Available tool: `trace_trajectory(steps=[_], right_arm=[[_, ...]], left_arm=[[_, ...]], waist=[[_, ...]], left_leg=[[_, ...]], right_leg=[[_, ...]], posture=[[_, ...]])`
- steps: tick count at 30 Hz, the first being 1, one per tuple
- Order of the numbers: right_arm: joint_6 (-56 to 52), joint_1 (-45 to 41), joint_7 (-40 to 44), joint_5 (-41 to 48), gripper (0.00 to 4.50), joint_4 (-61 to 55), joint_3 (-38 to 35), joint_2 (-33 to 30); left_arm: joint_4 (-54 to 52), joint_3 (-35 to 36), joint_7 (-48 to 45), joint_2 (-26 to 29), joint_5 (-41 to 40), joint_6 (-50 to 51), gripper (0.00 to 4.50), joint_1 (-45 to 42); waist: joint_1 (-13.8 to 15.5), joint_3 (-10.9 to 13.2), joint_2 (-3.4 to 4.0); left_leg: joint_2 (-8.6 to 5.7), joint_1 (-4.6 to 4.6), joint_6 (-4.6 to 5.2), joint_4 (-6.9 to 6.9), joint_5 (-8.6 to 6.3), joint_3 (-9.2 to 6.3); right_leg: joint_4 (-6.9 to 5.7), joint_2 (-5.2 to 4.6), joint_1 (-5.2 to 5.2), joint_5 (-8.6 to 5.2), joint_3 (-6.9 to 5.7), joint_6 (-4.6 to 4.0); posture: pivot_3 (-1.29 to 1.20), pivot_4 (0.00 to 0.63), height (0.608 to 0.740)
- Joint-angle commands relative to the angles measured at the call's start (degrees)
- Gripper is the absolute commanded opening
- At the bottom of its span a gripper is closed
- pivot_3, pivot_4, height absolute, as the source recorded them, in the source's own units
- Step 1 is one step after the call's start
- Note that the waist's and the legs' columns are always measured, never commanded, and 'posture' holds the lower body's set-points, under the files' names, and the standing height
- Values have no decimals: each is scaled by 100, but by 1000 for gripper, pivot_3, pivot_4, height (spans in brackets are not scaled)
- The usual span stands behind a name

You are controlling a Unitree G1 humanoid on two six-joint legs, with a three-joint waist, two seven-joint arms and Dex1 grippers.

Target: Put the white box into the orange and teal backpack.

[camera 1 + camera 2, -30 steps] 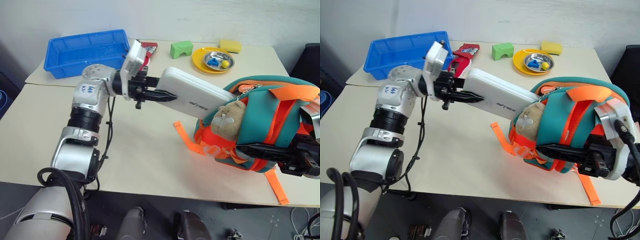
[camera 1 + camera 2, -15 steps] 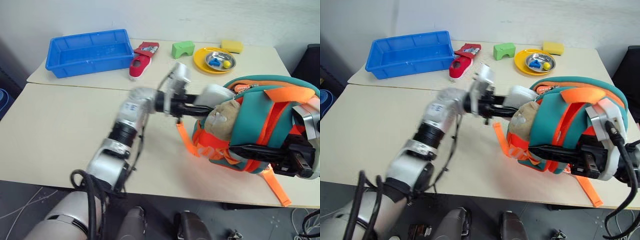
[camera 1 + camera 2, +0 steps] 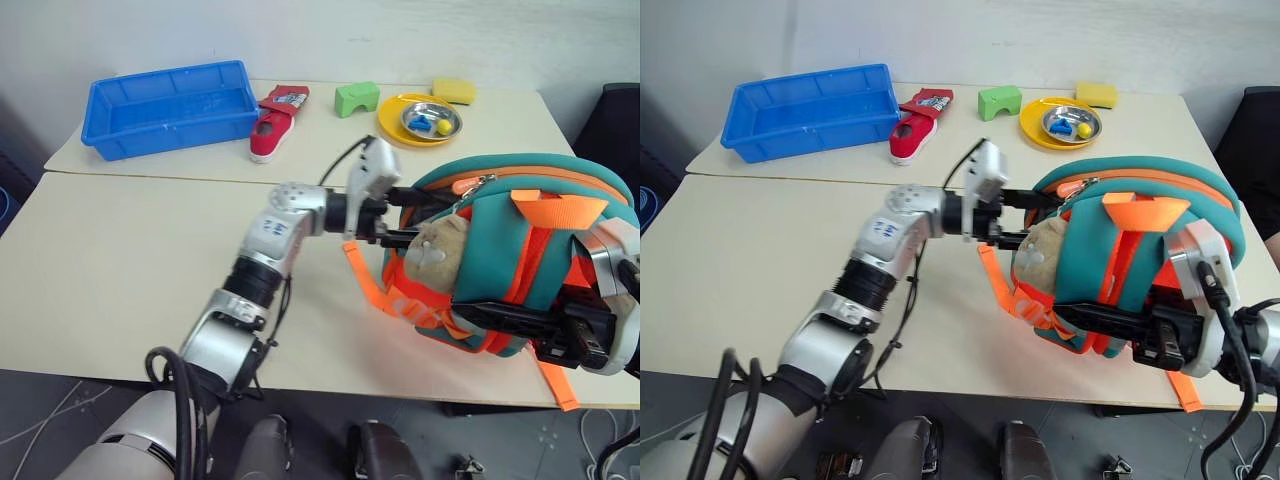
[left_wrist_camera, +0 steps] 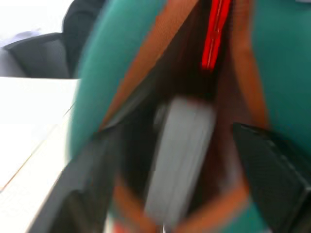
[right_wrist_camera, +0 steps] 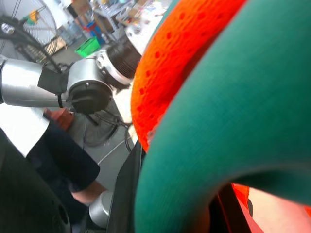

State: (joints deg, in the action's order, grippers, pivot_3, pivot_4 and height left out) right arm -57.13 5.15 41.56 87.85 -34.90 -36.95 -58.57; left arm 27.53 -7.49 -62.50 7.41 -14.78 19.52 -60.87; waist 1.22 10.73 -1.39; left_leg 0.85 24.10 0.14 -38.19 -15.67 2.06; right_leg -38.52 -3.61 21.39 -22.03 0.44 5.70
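Observation:
The orange and teal backpack (image 3: pixel 520 240) stands propped at the table's right, its opening turned toward my left arm, with a tan plush toy (image 3: pixel 436 250) at its mouth. My left gripper (image 3: pixel 408 213) reaches level into that opening and is open. In the left wrist view the white box (image 4: pixel 180 155) lies inside the backpack, between the spread fingers (image 4: pixel 272 170) with a gap on each side. In the eye views the box is hidden by the backpack. My right gripper (image 3: pixel 470 315) is shut on the backpack's lower front edge.
At the back of the table are a blue plastic bin (image 3: pixel 165 105), a red shoe (image 3: pixel 270 128), a green block (image 3: pixel 356 97), a yellow plate (image 3: pixel 392 122) holding a metal bowl, and a yellow sponge (image 3: pixel 453 90). An orange strap (image 3: pixel 365 280) trails on the table.
My left gripper carried the white box to the right, pushed it into the backpack, then opened. The box no longer sticks out. The right gripper kept its hold.

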Motion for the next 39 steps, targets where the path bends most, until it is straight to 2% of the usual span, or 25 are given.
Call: trace_trajectory(steps=[1,3,6,9,11,18,22,28,31,39], right_arm=[[195,46,-22,21,0,-109,-215,53],[241,49,-30,-51,0,-86,-164,50],[240,48,2,-65,0,-32,-175,12],[224,91,7,-44,0,-48,-214,9],[226,95,14,-71,0,-41,-186,9],[221,35,-19,4,0,-5,-160,-6],[262,107,-124,68,0,-162,-147,74],[361,296,-255,131,0,-281,-262,153],[416,381,-307,151,0,-322,-326,182],[463,593,-219,105,0,-282,-596,136]], left_arm=[[-578,324,-362,346,-531,428,4462,-38],[-897,398,-721,694,-779,711,4462,33],[-1608,629,-1070,1117,-1588,1780,4462,63],[-2398,642,-1189,1301,-2252,2568,4462,228],[-2769,468,-1108,1285,-2344,2720,4462,381],[-2518,-462,61,624,-1011,1559,4462,567],[-2449,-547,502,152,-922,1392,4462,648],[-2392,-531,754,-29,-914,1408,4462,725],[-2339,-566,765,-29,-893,1381,3902,740],[-2084,-588,694,68,-778,1190,1568,660]], waist=[[8,0,0],[8,0,0],[4,0,0],[6,0,1],[10,-2,3],[15,-1,3],[-2,-2,3],[12,-2,3],[13,-2,3],[14,-1,3]], left_leg=[[0,0,-1,-1,0,0],[-1,2,-1,-1,0,0],[-1,2,-2,-1,1,-1],[-1,3,-3,-1,1,-4],[-1,0,-3,-2,1,-10],[-6,-72,24,11,-15,-22],[-4,-75,15,21,-13,-18],[-3,-75,12,20,-12,-18],[-4,-76,13,19,-12,-18],[-4,-76,11,20,-11,-17]], right_leg=[[1,-1,-1,0,0,0],[3,-3,-2,0,0,0],[7,-3,-4,0,-2,0],[6,-4,-4,0,-2,0],[13,-6,-16,0,-5,0],[68,-4,-114,2,-10,3],[71,-1,-112,2,-9,3],[71,-2,-112,2,-9,3],[71,-2,-113,2,-9,3],[72,-2,-113,2,-9,3]], posture=[[0,150,740],[0,150,740],[0,150,740],[0,150,740],[0,150,740],[0,150,740],[0,150,740],[0,150,740],[0,150,740],[0,150,740]])
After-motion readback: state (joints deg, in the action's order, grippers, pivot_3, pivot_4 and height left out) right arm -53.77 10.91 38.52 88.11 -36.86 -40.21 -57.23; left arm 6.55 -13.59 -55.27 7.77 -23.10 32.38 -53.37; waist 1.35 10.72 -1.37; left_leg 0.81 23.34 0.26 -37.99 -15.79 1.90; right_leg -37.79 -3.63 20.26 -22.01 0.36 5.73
